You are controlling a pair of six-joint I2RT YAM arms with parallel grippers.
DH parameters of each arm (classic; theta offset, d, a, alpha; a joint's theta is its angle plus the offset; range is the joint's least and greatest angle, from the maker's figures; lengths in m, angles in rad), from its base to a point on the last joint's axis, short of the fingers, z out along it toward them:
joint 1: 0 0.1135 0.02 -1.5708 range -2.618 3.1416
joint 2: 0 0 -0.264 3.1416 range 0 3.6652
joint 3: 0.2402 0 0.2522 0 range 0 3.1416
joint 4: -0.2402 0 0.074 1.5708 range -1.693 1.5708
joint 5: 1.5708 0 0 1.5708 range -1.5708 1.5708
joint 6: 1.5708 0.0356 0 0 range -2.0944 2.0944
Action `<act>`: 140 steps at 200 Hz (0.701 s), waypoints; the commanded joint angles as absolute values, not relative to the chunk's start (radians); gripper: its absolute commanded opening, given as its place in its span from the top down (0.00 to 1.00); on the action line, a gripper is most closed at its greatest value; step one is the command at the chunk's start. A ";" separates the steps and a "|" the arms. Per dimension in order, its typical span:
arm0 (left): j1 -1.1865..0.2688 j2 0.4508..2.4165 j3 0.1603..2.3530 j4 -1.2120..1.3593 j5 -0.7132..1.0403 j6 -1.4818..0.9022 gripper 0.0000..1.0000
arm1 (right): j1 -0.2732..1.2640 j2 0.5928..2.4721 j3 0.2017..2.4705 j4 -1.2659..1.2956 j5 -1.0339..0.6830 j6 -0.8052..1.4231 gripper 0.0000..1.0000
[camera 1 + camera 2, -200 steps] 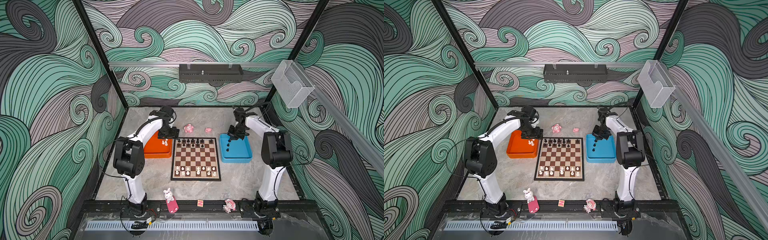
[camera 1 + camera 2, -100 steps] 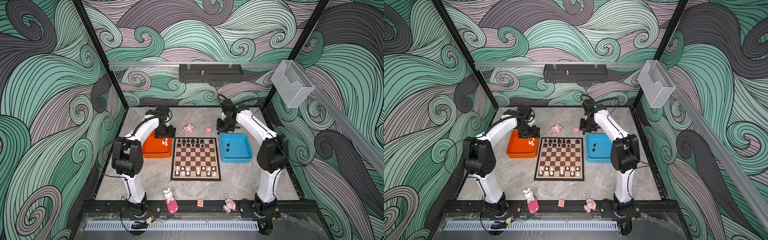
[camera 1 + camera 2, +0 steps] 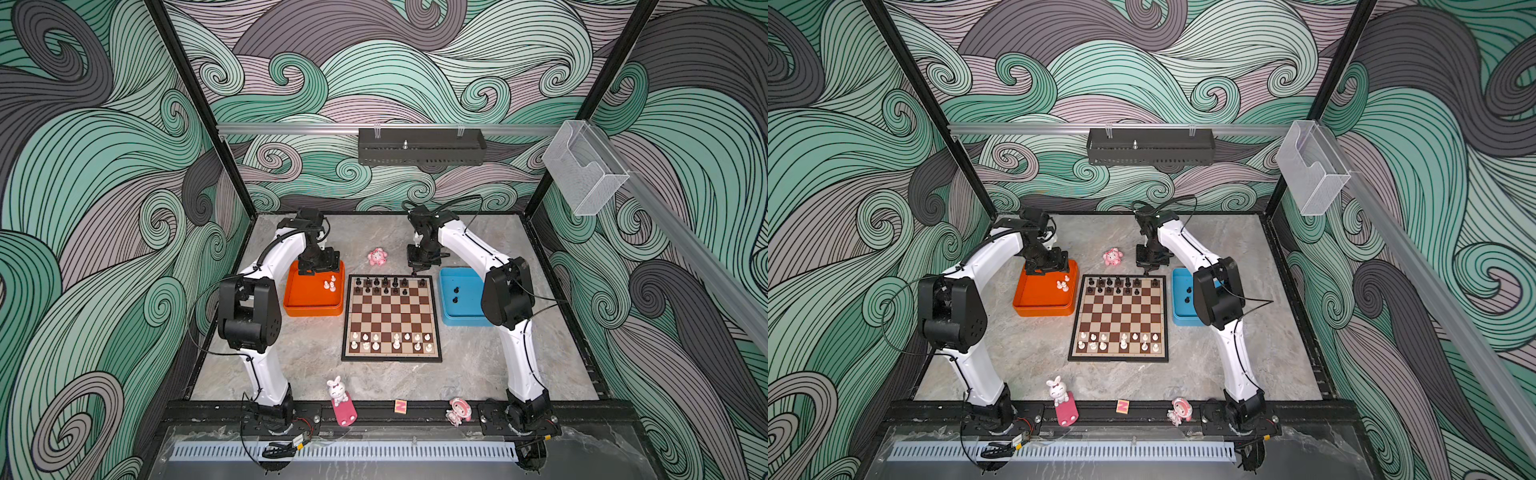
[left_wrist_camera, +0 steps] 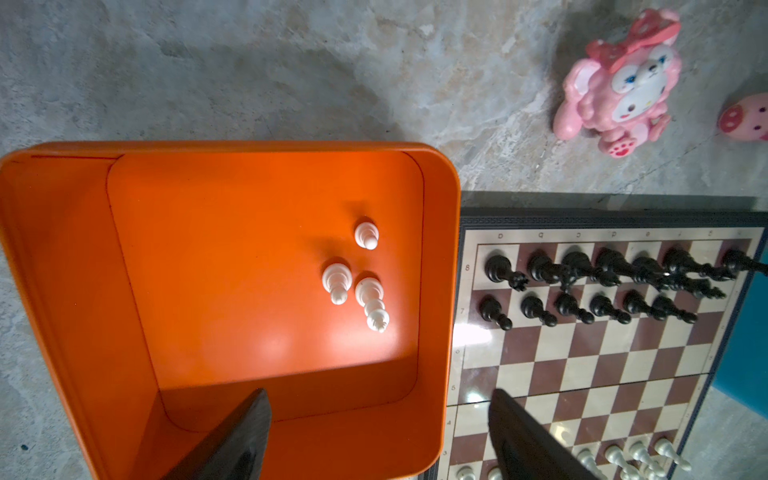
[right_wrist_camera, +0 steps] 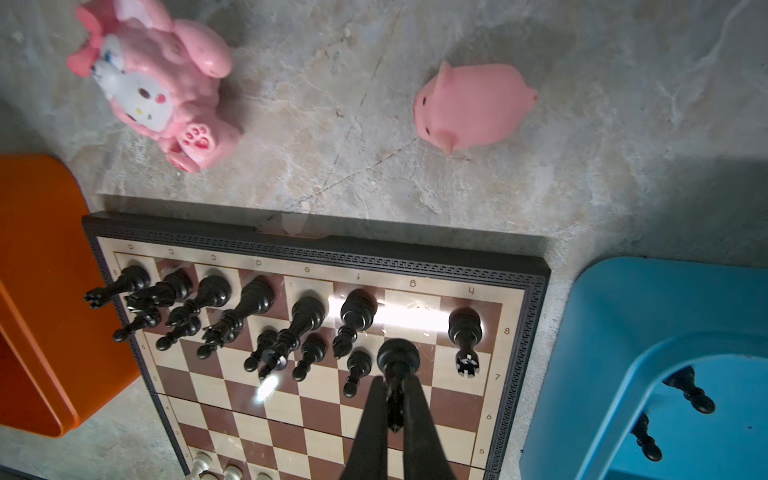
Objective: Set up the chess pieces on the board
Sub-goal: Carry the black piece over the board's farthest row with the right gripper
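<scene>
Grey marbled tabletop (image 3: pixel 291 374), walled by wave-patterned panels, is occupied at its centre by the chessboard (image 3: pixel 390 316), which is flanked by an orange tray (image 3: pixel 305 305) and a blue tray (image 3: pixel 461 318). The task is judged well advanced but unfinished. Black's two far ranks are mostly filled, while gaps are seen in white's near ranks in both top views. Three white pieces (image 4: pixel 336 278) are left standing in the orange tray and two black pieces (image 5: pixel 690 390) in the blue one.

The left gripper (image 4: pixel 376 432) is held above the orange tray, jaws spread wide with nothing between them. The right gripper (image 5: pixel 395 388) is clamped on a black piece (image 5: pixel 398 353) over the board's far right part; what kind of piece it is cannot be told.

Best in the right wrist view can that grip be made out, along with the vacant g square of the back rank beside the h-file rook (image 5: pixel 464 328). A pink pig toy (image 5: pixel 469 108) is shown by both wrist views but cannot be found in the top views, where only a pink figurine (image 3: pixel 377 257) is seen beyond the board.
</scene>
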State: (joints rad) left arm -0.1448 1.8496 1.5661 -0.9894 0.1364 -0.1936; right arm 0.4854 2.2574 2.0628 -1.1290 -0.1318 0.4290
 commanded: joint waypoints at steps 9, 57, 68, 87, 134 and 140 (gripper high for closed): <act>-0.138 1.832 1.560 -0.990 0.159 -0.204 0.15 | 0.493 2.266 2.081 -1.173 -0.122 0.414 0.98; -0.137 1.837 1.560 -0.990 0.164 -0.205 0.15 | 0.500 2.299 2.076 -1.173 -0.132 0.411 0.98; -0.137 1.836 1.560 -0.989 0.166 -0.205 0.15 | 0.502 2.308 2.078 -1.173 -0.135 0.411 0.97; -0.137 1.837 1.560 -0.990 0.166 -0.204 0.15 | 0.502 2.321 2.083 -1.174 -0.140 0.410 0.97; -0.136 1.839 1.560 -0.990 0.169 -0.204 0.15 | 0.505 2.336 2.088 -1.173 -0.141 0.411 0.97; -0.136 1.839 1.560 -0.989 0.169 -0.205 0.15 | 0.505 2.338 2.087 -1.173 -0.142 0.411 0.97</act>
